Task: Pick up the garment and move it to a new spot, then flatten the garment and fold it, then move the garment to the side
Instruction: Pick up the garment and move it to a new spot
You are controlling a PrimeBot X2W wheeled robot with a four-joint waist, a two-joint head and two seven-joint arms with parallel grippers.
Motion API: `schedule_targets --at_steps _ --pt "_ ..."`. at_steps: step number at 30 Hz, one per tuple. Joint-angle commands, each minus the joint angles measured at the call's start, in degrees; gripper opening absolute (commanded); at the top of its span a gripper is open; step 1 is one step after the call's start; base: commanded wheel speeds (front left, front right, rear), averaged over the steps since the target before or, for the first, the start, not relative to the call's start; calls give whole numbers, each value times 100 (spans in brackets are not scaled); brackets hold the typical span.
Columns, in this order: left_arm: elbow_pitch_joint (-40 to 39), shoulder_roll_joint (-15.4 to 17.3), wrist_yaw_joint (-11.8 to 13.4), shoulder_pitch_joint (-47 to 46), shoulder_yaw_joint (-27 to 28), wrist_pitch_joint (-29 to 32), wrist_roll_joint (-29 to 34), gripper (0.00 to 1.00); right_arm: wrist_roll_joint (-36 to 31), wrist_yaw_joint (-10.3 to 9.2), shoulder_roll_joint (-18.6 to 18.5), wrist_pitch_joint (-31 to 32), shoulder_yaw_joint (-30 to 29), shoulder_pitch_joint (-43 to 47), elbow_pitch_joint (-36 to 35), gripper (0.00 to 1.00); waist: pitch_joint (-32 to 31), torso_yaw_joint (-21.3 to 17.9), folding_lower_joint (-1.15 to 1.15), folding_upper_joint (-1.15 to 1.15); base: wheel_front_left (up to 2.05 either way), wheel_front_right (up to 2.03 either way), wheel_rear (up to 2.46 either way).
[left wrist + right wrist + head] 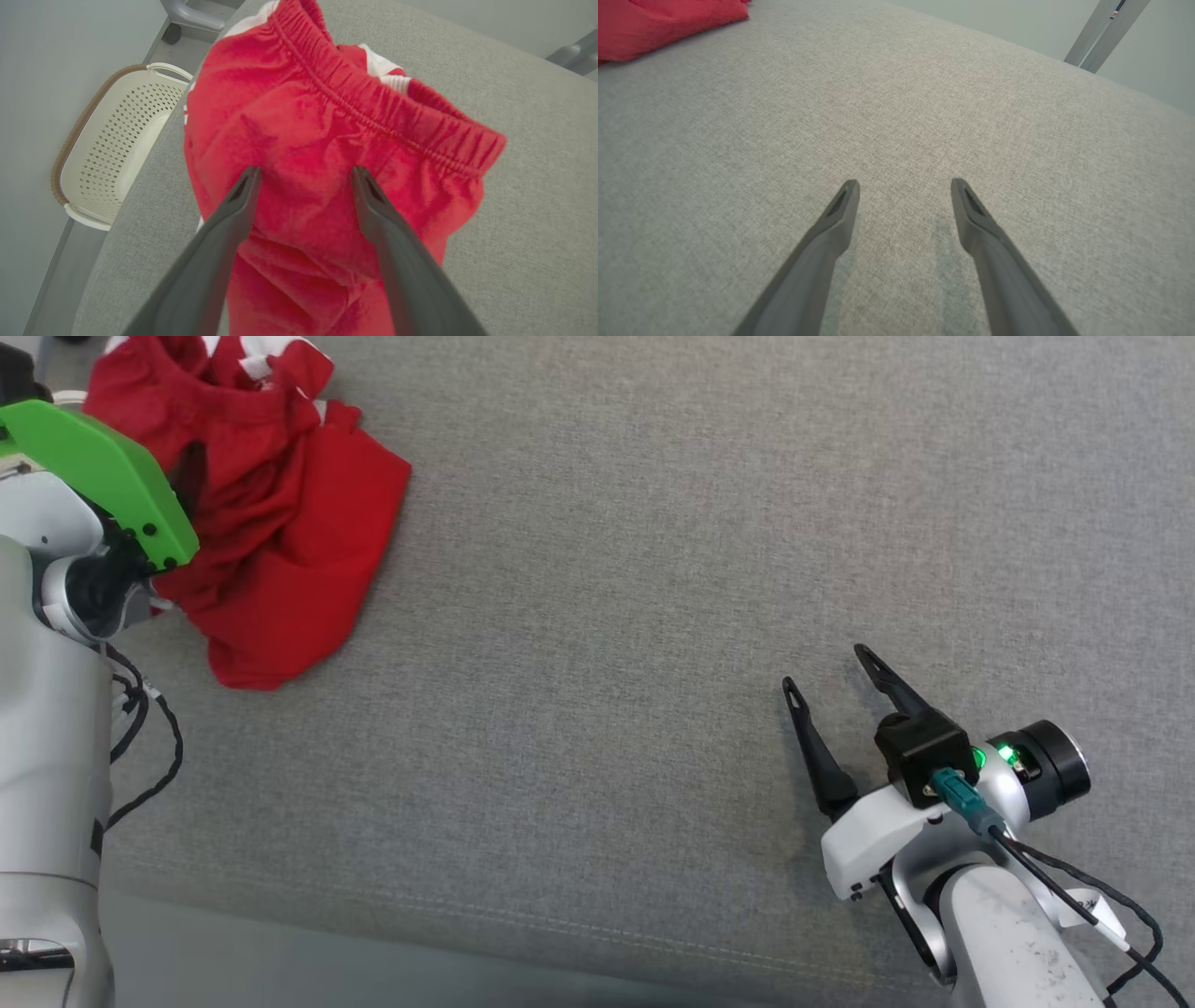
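Left jaws wide apart, directly over red garment

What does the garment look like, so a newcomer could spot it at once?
Start at the grey fabric-covered table. Look to its far left part: the garment lies crumpled there. It is bright red with an elastic waistband and white trim, unlike the cream perforated basket on the floor nearby.

Garment runs off head view's top edge; green cover hides part.
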Motion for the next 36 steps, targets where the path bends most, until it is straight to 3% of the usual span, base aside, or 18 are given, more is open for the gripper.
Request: schedule_targets --at_steps 1,3,5,6,20,27,36 --pt "39 72 83 -140 -17 2 69 100 -11 -6 -18 4 -7 -52 -45 100 390 -295 -1 0 0 0 0" --pt "113 98 192 -178 -76 7 159 100 14 -6 -18 -15 -22 -91 -47 100 429 -306 -1 0 0 0 0" --pt "147 119 242 -229 -125 -108 247 23 46 -6 -18 -44 -32 -130 -25 100 440 -308 -1 0 0 0 0" --pt "173 113 248 -229 -138 -154 257 0 60 -6 -18 -68 -40 -137 2 100 424 -309 -1 0 0 0 0" --pt "-101 176 -6 -350 -386 -686 393 0 515 -6 -17 -430 169 -55 615 100 -584 -488 -1 0 0 0 0" --pt "-716 -80 -120 -497 -583 -1010 379 0 825 -5 -17 -582 234 108 929 100 -1178 -923 -1 0 0 0 0" --pt "-1553 -856 -232 -269 -938 -1083 -60 0 1074 -6 -16 -730 341 195 1207 100 -1640 -1824 -1 0 0 0 0"
